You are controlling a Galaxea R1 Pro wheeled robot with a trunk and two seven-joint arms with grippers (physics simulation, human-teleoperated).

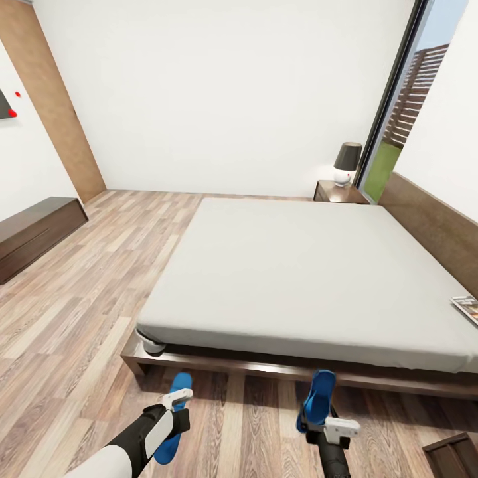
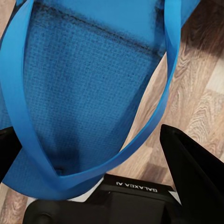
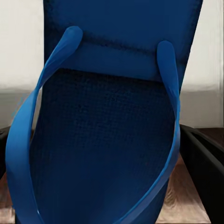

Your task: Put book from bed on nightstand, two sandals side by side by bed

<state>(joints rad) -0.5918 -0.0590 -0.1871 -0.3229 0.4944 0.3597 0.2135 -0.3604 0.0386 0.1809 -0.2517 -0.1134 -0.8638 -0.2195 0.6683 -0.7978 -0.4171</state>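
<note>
Filling the middle of the head view, the bed (image 1: 299,279) lies bare, with the book (image 1: 467,307) at its right edge. A sideboard (image 1: 33,232) stands at left; the nightstand (image 1: 337,192) carries a lamp (image 1: 346,162) at upper right. Low down, the left tool (image 1: 174,403) is clamped on one sandal (image 1: 174,415), and the right tool (image 1: 323,425) grips the other sandal (image 1: 320,396), both before the bed frame.

Two sandals (image 1: 174,415) (image 1: 319,397) — one bed (image 1: 299,279), one book (image 1: 467,308).

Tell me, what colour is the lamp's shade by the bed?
Dark grey-brown shade, on a white base; the head view shows it best.
</note>
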